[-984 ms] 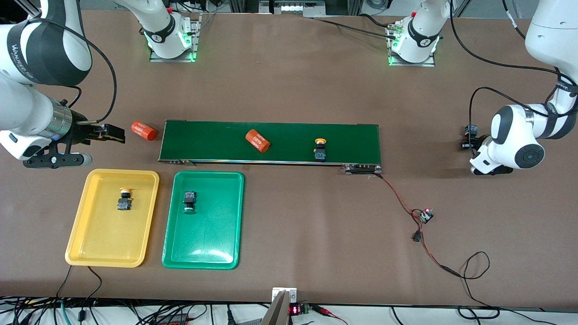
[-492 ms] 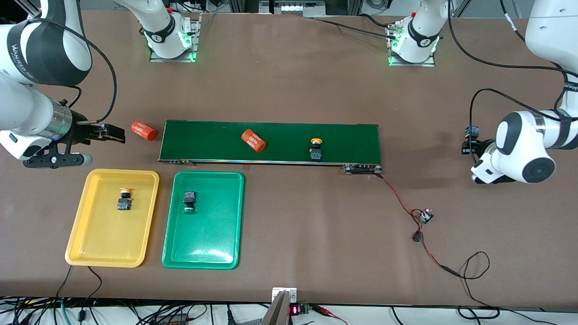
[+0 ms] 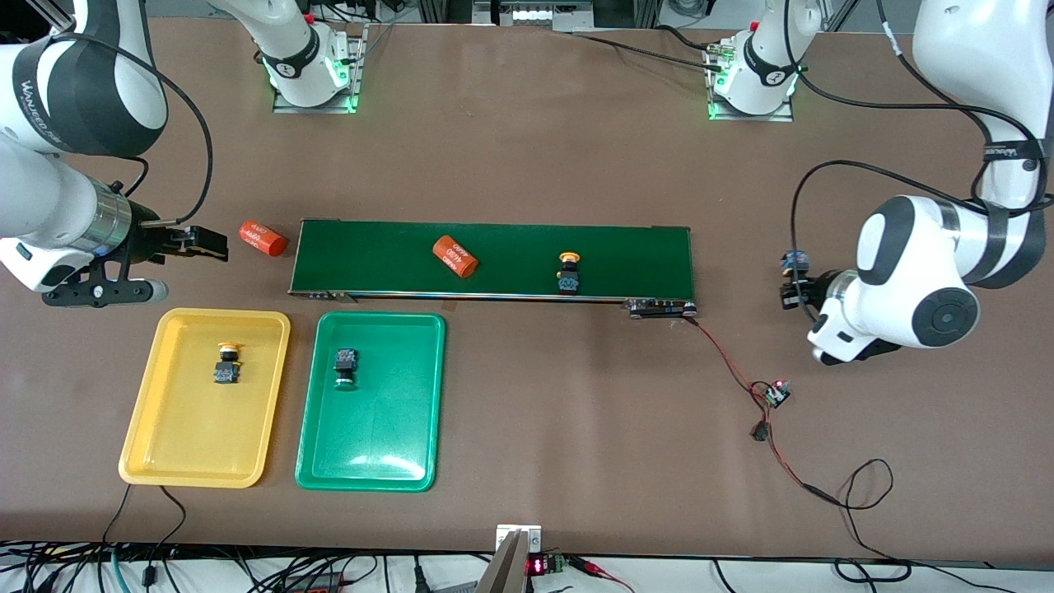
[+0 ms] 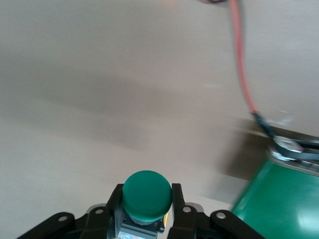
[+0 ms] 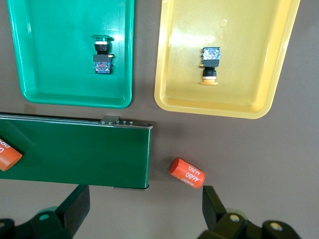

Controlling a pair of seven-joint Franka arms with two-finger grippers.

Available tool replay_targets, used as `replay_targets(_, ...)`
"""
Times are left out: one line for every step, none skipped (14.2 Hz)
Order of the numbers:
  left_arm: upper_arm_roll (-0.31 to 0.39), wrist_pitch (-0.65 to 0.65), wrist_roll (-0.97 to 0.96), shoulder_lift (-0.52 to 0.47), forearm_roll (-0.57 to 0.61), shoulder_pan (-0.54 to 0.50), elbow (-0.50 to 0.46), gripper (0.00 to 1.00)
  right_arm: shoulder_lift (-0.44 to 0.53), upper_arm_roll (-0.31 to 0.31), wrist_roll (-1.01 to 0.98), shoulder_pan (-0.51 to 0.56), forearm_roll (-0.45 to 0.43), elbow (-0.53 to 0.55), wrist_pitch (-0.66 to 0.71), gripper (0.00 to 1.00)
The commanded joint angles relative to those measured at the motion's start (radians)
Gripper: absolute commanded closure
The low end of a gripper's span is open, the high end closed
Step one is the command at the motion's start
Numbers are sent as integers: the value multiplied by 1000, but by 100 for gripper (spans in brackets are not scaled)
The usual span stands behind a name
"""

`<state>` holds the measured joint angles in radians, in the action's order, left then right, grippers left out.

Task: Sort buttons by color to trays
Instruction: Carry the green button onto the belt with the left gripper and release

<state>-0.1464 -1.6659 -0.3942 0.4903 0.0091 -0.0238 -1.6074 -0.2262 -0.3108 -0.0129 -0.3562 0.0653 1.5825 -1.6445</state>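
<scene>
My left gripper (image 3: 792, 276) is shut on a green-capped button (image 4: 147, 193) and hangs over bare table off the left arm's end of the belt. A yellow-capped button (image 3: 567, 273) stands on the belt. Another yellow button (image 3: 226, 362) lies in the yellow tray (image 3: 148, 428), and a green button (image 3: 345, 367) lies in the green tray (image 3: 370, 461). My right gripper (image 3: 202, 245) waits open and empty over the table off the belt's other end. The right wrist view shows both trays, the green tray (image 5: 60, 74) and the yellow tray (image 5: 249, 79), past that gripper (image 5: 144, 199).
The long dark-green conveyor belt (image 3: 494, 247) carries an orange cylinder (image 3: 455, 256). A second orange cylinder (image 3: 263, 238) lies on the table just off the belt, close to my right gripper. A red wire with a small board (image 3: 776, 393) trails from the belt's end.
My left arm has carried the green button toward the belt's end. The belt has moved the yellow button and the orange cylinder toward the right arm's end. My right arm has stayed still.
</scene>
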Motion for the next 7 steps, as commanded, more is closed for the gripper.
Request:
replay_targets(11,-14,-63,10,-46,82,26,71,21,2,-5,0,10,16,5,0)
replay_targets(11,-43,-80,8,-46,96,26,71,21,2,-5,0,10,16,5,0)
replay_targets(11,-67,-110,8,-47,122,24,71,21,2,-5,0,10,16,5,0)
replay_targets(11,-84,-135,10,-55,146,23,71,21,2,-5,0,10,16,5,0)
replay_targets(11,-98,-152,11,-61,163,21,71,21,2,-5,0,10,16,5,0)
replay_targets(11,-113,-172,14,-66,179,21,71,21,2,-5,0,10,16,6,0)
replay_targets(11,-127,-195,17,-75,200,18,71,21,2,-5,0,10,16,6,0)
